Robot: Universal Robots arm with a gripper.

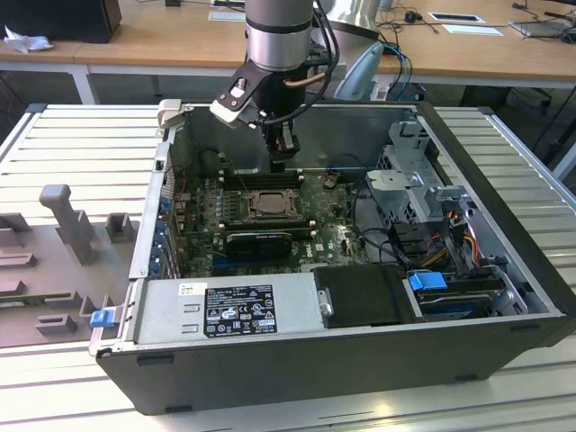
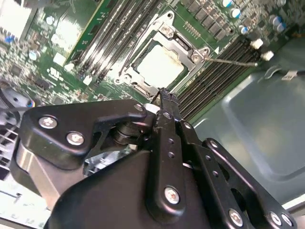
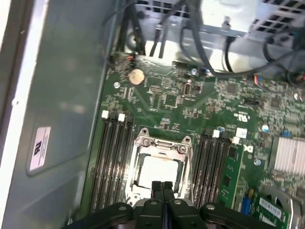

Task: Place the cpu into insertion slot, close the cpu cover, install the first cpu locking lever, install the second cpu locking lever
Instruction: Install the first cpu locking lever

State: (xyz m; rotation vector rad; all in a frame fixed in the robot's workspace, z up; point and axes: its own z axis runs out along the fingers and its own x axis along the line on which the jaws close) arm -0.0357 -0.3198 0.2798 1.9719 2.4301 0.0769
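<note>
Hovers with gripper (image 3: 162, 187) pinched together, empty, over cpu cover (image 3: 162, 144) edge (cpu (image 3: 153, 169) seated just below, slightly nearer).

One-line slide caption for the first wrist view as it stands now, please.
Shut claw at the edge of the cpu cover, which lies down around the cpu.

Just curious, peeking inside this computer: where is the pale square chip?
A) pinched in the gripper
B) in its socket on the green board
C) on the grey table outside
B: the chip lies on the green board, silver frame around it, apart from the shut gripper.
</note>
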